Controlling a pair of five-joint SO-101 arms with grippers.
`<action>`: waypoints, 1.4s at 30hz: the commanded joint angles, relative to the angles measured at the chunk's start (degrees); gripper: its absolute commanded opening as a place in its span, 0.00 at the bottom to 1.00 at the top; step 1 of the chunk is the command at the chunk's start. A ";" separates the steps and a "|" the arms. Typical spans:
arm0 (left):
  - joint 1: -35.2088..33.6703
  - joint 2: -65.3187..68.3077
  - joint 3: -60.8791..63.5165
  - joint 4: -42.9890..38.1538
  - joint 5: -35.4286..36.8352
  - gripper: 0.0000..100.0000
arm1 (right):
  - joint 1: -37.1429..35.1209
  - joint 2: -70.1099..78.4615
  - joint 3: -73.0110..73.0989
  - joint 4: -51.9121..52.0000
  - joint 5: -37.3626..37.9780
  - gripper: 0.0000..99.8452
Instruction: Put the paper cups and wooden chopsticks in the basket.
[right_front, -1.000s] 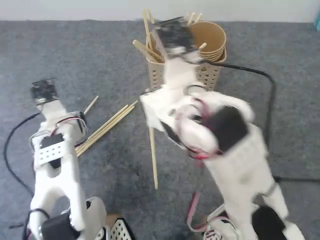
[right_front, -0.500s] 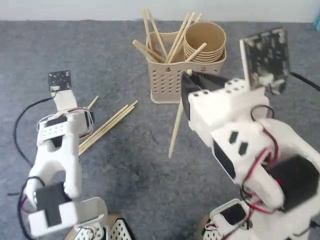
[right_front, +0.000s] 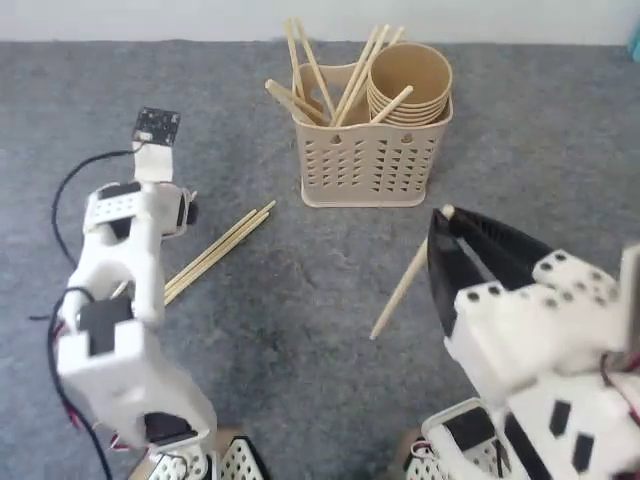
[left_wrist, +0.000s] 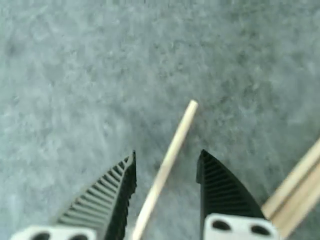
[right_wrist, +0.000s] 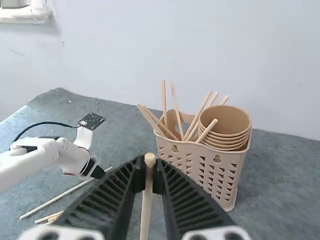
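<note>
Slanting pale round-tipped wooden chopstick (right_front: 398, 295)

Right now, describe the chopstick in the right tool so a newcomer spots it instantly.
Start at the beige perforated plastic basket on the grey carpet, then come nearer and right to the right arm's black tool. Pinched in it is one pale wooden chopstick, slanting alone, unlike the loose ones lying flat by the left arm.

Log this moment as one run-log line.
left gripper: open around loose chopstick | right gripper: shut on held chopstick | basket: paper cups, chopsticks inside
</note>
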 joint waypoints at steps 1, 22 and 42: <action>0.53 3.60 -10.24 5.80 -3.34 0.19 | 0.57 -5.05 4.40 -0.22 1.85 0.01; 4.22 19.52 -32.75 31.82 -9.32 0.01 | 0.66 -21.58 17.05 -5.49 1.93 0.01; -3.25 19.60 -78.99 57.14 3.96 0.01 | 0.66 -26.33 19.52 -27.74 1.67 0.01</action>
